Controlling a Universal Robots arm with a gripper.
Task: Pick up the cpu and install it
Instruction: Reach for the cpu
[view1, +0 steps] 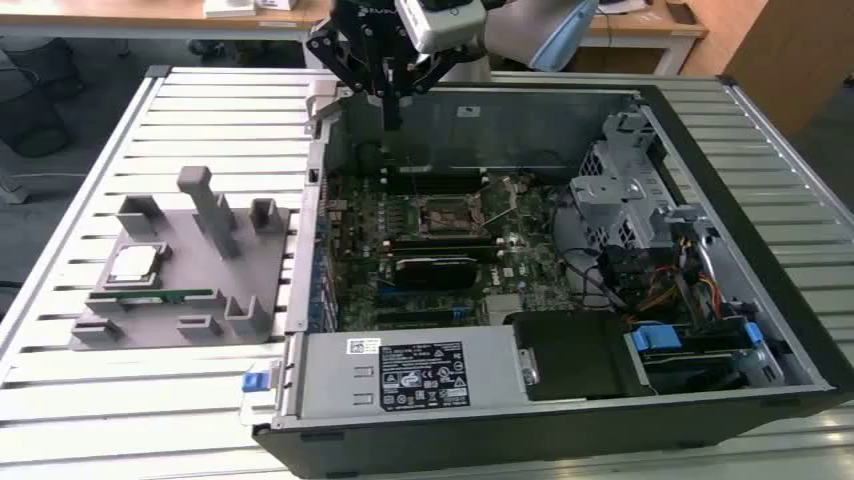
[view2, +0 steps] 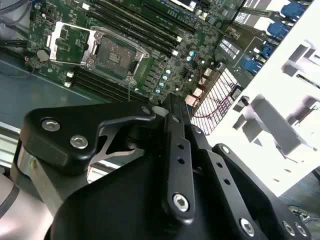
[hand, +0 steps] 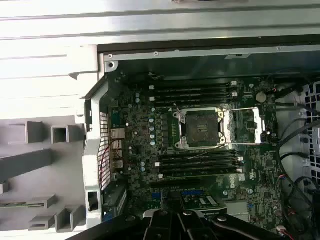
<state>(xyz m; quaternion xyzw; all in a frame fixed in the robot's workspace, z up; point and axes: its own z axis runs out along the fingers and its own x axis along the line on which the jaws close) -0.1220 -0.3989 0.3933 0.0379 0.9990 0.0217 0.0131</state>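
The gripper (view1: 391, 120) is hanging high over the far wall of the open computer case (view1: 561, 95), and in the exterior view its 2 fingers are looking pressed together, with nothing pinched between them. The cpu (view1: 134, 263) is lying flat, shiny face up, in a pocket of the grey holder (view1: 100, 325) on the slatted table (view1: 80, 400), outside the case. From the tool it is sitting well apart, off toward the exterior view's left and nearer that camera, across the case's side wall. Being square, it is offering no long axis, just edges running with the holder. Just beside it a green memory stick (view1: 154, 296) is resting. The bare socket (hand: 200, 129) is waiting in the middle of the motherboard (hand: 150, 150), looking open, so the pickup is not yet made.
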